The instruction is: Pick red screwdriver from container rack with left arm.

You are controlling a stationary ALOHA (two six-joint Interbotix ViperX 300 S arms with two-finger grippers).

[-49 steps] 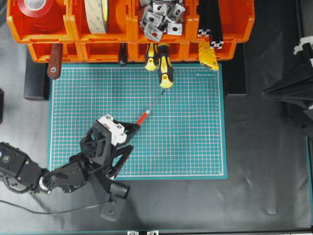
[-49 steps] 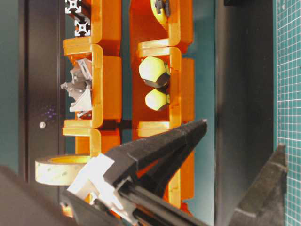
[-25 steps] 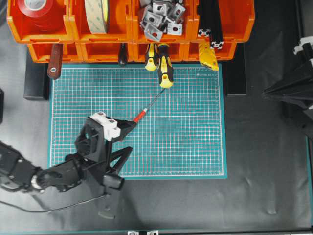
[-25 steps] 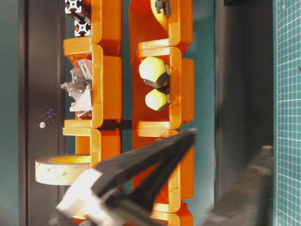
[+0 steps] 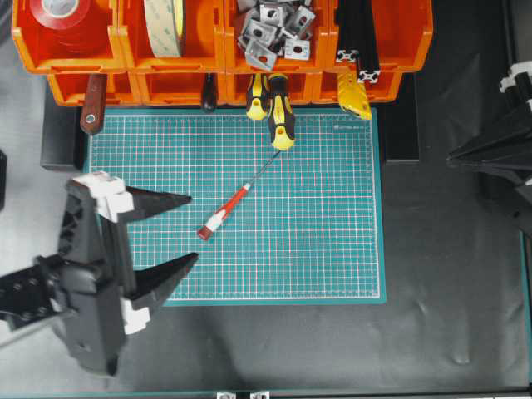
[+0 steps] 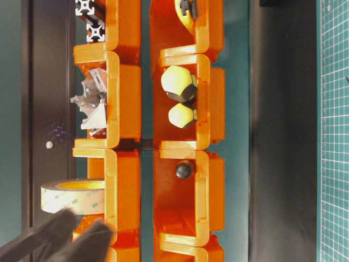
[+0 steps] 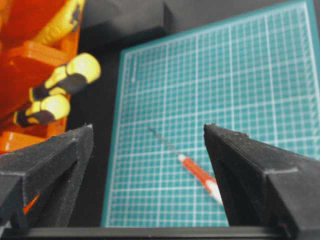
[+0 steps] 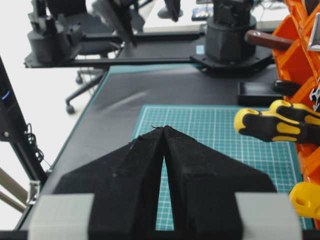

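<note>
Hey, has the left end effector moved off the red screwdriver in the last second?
Yes. The left end effector has pulled back toward the mat's left edge, jaws open, leaving the red screwdriver lying on the mat.

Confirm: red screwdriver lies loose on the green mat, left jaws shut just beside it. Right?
Not quite. The red screwdriver does lie loose on the green mat, but the left gripper stands with its jaws wide open, not shut. The overhead view shows it.
</note>
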